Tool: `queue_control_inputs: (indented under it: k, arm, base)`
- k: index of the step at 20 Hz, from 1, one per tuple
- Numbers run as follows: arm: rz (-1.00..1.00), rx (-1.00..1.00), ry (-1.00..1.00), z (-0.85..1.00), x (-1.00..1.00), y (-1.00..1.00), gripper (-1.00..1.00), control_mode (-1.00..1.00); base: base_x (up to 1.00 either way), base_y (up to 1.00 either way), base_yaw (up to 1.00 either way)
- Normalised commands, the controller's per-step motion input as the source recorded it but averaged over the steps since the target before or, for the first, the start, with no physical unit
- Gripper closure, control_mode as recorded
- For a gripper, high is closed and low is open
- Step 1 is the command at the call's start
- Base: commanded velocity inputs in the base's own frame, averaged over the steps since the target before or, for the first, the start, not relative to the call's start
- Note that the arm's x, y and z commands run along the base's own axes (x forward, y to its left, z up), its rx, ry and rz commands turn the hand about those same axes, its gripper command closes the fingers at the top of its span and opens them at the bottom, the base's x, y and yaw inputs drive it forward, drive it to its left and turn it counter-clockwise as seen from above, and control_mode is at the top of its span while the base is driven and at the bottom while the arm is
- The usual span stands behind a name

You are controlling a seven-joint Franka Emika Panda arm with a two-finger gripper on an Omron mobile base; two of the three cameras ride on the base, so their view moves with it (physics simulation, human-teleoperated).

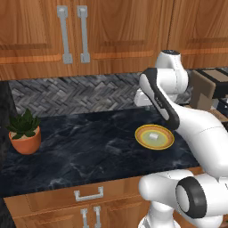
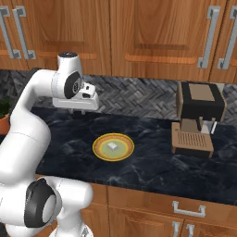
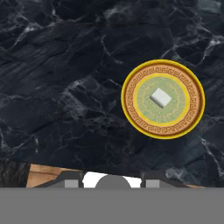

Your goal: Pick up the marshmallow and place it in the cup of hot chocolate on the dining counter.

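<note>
The white arm's two-finger gripper [image 3: 113,183] hangs high above the black white-veined marble counter [image 3: 65,87], holding nothing; how far its dark tips stand apart cannot be told. The small white cube-like marshmallow [image 3: 160,97] lies at the centre of the round yellow patterned plate [image 3: 133,113], untouched.
</note>
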Motion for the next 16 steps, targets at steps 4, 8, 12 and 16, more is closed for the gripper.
queue_control_inputs:
  k: [4,8,12,16]
  arm:
    - [0.0,0.0,0.0,-0.18,0.0,0.0,-1.0,-1.0]
    - [0.05,-0.04,0.03,-0.23,0.0,-0.13,-1.0,-1.0]
    - [0.13,-0.01,0.01,-0.39,0.0,-0.29,-1.0,-1.0]
    - [0.2,0.0,0.0,-0.57,0.01,-0.43,-1.0,-1.0]
  base:
    - [0.0,0.0,0.0]
    - [0.0,0.0,0.0]
    - [0.0,0.0,0.0]
    - [0.0,0.0,0.0]
